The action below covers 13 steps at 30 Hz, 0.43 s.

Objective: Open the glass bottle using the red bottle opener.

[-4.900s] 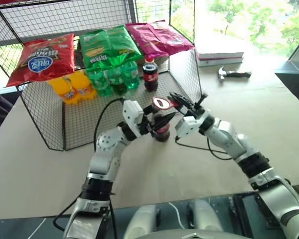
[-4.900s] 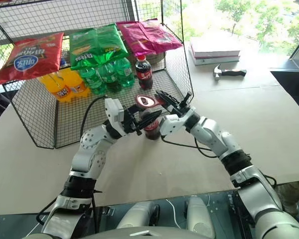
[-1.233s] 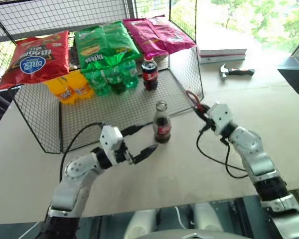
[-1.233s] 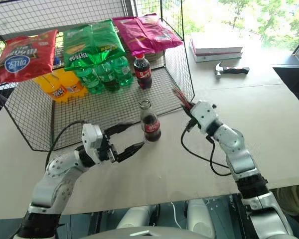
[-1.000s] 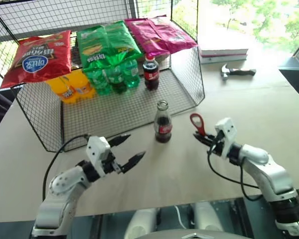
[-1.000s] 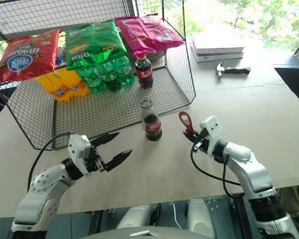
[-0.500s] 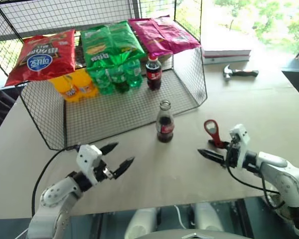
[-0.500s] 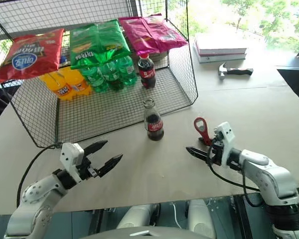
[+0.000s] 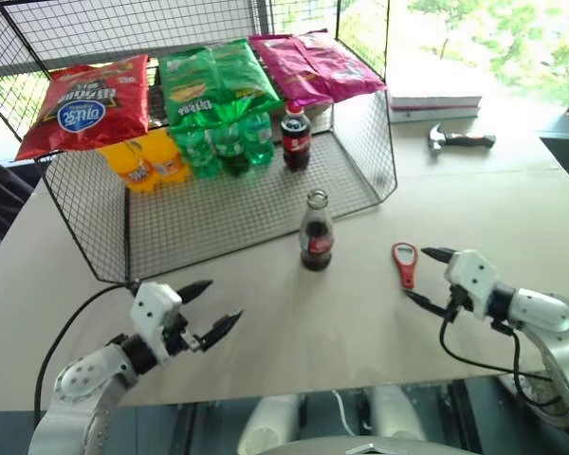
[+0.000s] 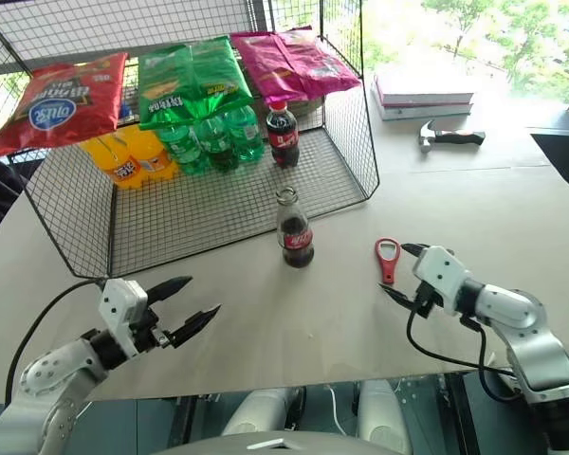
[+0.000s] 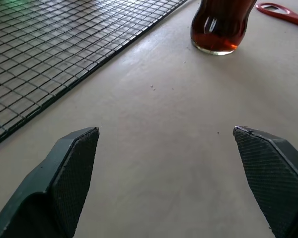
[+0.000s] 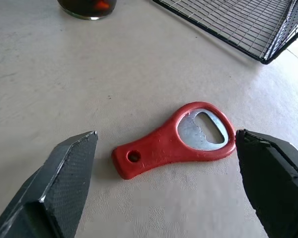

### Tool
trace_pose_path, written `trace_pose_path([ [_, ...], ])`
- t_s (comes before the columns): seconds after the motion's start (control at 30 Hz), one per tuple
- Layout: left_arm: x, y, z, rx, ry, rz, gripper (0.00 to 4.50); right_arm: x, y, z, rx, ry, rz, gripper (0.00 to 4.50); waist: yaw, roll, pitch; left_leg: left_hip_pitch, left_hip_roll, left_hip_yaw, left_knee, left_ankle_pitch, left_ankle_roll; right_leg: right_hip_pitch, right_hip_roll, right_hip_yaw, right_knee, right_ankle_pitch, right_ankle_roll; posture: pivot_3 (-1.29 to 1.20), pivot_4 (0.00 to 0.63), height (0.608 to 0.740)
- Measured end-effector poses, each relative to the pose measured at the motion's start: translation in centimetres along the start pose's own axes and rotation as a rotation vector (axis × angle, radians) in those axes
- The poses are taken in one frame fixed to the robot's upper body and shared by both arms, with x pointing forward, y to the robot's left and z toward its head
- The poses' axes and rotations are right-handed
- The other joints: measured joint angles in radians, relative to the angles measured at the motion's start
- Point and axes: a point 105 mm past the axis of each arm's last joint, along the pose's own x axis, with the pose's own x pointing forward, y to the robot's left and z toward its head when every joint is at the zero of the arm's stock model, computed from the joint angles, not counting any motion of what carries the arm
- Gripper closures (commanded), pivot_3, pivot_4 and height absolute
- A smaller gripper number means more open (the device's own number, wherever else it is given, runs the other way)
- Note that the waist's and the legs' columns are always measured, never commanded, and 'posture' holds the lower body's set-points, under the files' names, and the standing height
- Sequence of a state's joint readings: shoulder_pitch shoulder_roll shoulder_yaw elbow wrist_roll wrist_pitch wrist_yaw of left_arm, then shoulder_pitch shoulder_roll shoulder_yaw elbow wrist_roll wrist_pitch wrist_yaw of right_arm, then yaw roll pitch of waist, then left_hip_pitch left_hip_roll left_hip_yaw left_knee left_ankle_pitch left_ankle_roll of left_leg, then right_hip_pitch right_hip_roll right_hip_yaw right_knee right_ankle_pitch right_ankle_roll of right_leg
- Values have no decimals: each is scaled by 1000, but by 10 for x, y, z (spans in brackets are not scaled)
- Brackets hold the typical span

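Here my right gripper (image 12: 164, 183) gapes empty over the flat opener (image 12: 175, 139); my left gripper (image 9: 211, 308) gapes too; the bottle (image 9: 316, 232) top is cut off in both wrist views.

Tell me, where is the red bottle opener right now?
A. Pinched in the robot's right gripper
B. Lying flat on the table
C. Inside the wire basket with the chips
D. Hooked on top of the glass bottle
B. The red bottle opener lies flat on the table, with the open right gripper just beside it and the glass bottle standing apart from it.
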<state>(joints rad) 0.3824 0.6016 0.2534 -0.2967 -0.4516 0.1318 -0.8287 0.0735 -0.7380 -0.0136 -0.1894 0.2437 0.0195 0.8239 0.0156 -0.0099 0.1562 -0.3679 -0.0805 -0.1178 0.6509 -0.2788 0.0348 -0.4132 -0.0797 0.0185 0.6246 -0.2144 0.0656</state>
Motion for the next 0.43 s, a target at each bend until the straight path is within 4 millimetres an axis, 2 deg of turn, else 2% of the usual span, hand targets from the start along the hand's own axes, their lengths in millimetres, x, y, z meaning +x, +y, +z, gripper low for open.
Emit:
trace_pose_path([
  [0.13,-11,6,-5,44,51,38,0,-21,7,-16,73,2,47,38,-1,0,0,0,0,1,0,-2,3,0,-1,1,-1,0,0,0,150,740],
  [0.27,-20,12,-5,91,76,68,0,-44,-5,-24,130,-21,34,38,-2,0,1,2,0,1,0,-2,3,1,-3,2,-1,0,0,0,150,740],
  [0.43,-23,15,-3,104,74,82,0,-55,-13,-28,181,-39,21,38,-2,0,1,3,1,1,0,-2,3,3,-2,1,0,0,0,0,150,740],
])
